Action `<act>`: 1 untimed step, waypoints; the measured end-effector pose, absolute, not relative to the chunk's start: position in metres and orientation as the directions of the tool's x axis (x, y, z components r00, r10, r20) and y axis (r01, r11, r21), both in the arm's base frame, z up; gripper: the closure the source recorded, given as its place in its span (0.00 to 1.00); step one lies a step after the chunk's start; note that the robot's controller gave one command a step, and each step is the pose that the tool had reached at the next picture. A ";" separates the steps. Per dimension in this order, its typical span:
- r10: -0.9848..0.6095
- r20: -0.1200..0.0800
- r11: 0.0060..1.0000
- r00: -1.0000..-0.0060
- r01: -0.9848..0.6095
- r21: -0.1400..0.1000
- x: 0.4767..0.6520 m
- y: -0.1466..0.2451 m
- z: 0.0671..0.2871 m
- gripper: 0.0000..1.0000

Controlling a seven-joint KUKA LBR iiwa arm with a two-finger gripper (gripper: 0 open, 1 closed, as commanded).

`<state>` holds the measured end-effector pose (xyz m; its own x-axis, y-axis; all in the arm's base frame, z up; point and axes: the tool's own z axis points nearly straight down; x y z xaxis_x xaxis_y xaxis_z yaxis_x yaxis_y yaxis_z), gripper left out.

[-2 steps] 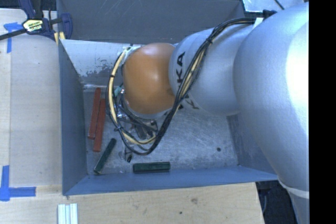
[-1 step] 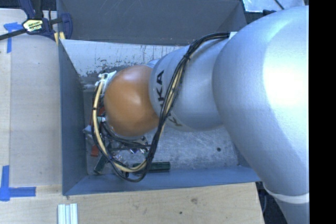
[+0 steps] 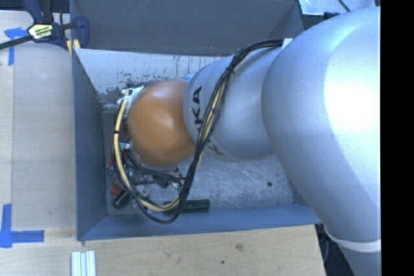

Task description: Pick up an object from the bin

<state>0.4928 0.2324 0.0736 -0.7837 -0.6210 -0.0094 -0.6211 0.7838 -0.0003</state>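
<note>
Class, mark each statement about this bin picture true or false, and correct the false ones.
1. The arm reaches into the bin from the view's right. True.
2. The arm's orange cover is over the bin's right half. False: it is over the left half.
3. Cables run along the arm towards the orange cover. True.
4. The bin is red plastic. False: it is grey metal.

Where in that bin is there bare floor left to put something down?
The grey floor between the arm and the near wall is bare. The left corner under the orange cover is crowded with cables and small things.
</note>
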 end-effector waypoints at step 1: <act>-0.643 -0.011 0.766 -0.766 -0.643 -0.004 0.518 0.207 0.173 1.00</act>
<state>0.5183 0.2074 0.1732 -0.7655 -0.6433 -0.0114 -0.6433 0.7656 -0.0045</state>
